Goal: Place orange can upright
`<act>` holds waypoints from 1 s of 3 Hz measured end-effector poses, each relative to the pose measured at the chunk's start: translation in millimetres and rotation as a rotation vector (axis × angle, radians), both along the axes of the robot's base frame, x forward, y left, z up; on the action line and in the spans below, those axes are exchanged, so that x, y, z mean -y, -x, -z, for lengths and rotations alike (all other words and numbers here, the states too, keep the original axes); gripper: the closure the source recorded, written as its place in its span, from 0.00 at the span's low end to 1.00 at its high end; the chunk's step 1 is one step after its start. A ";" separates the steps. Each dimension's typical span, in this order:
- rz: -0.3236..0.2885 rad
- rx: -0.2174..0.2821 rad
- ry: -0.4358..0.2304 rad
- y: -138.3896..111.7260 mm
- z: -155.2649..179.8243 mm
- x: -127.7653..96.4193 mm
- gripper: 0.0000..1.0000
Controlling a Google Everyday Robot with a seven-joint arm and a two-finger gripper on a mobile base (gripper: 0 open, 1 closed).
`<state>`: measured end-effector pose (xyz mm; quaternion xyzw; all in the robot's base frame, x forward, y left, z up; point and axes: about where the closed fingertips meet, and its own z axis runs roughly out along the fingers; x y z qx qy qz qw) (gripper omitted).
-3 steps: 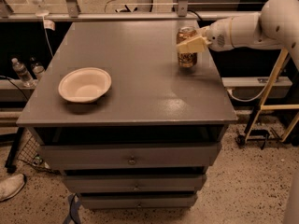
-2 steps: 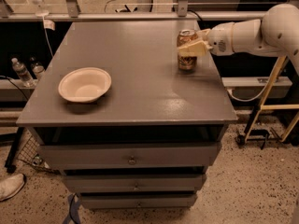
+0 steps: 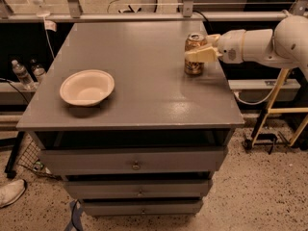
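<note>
Camera view: hand clamped round upright orange can; hand's far side hidden behind can.

The gripper, holding the orange can, has come down a little with it, closer to the table.

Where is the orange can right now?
In the camera view, the orange can stands upright near the right edge of the grey table, held by the gripper, far from the cream bowl on the left.
</note>
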<state>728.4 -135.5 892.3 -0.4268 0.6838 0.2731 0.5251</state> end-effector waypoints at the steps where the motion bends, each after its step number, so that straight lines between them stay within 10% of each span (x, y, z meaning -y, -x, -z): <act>1: -0.004 0.002 -0.007 2.0 3.7 2.4 1.00; 3: -0.016 -0.002 -0.009 1.2 6.1 -5.4 0.53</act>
